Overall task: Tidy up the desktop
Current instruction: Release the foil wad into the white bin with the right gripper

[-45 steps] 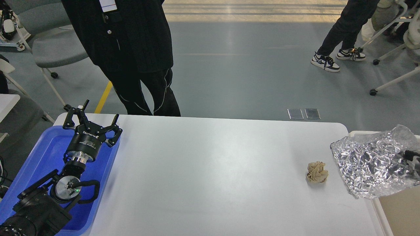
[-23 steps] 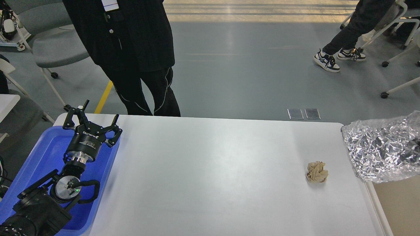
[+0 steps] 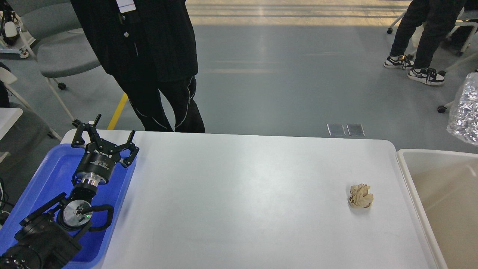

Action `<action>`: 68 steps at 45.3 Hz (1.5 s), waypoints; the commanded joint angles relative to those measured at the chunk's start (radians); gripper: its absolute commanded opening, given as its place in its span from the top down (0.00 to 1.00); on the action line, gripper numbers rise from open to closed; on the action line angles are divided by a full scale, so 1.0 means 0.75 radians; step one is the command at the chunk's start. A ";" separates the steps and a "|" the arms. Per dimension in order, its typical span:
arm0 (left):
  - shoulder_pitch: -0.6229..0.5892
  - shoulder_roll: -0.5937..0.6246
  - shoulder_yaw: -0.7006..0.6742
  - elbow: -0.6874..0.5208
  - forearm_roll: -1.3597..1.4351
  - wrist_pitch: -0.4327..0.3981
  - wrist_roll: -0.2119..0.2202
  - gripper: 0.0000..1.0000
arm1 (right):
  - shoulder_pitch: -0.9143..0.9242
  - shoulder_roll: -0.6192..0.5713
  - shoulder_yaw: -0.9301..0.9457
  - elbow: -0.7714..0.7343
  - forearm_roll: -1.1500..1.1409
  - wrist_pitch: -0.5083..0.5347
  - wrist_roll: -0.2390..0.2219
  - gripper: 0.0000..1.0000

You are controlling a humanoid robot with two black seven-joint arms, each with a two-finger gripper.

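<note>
The white desktop (image 3: 242, 194) fills the middle of the head view. A crumpled brown paper ball (image 3: 360, 195) lies on it near the right end. My left gripper (image 3: 105, 131) is open and empty, hovering over the far end of the blue tray (image 3: 41, 179) at the desktop's left side. A crinkled silver foil sheet (image 3: 466, 112) hangs in the air at the right edge of the view, above the beige-white bin (image 3: 407, 175). What holds it is out of view. My right gripper does not show.
A person in black (image 3: 149, 56) stands right behind the table's far left edge. Another person (image 3: 422, 37) and wheeled chairs are on the floor at the far right. A grey chair (image 3: 56, 52) is at the far left.
The silver foil sheet has risen up and to the right, off the bin's corner, and is now mostly out of frame. The bin's inside now shows. My left arm has not moved.
</note>
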 commanded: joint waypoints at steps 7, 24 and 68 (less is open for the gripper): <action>0.000 0.000 0.000 0.000 0.000 0.000 0.000 0.00 | -0.055 0.234 -0.127 -0.280 0.622 -0.070 -0.002 1.00; 0.000 0.000 0.000 0.000 0.000 0.000 0.000 0.00 | -0.204 0.600 -0.108 -0.720 0.857 -0.044 0.000 1.00; 0.000 0.000 0.000 0.000 0.000 0.002 0.000 0.00 | -0.280 1.318 -0.051 -1.898 1.001 0.703 -0.018 1.00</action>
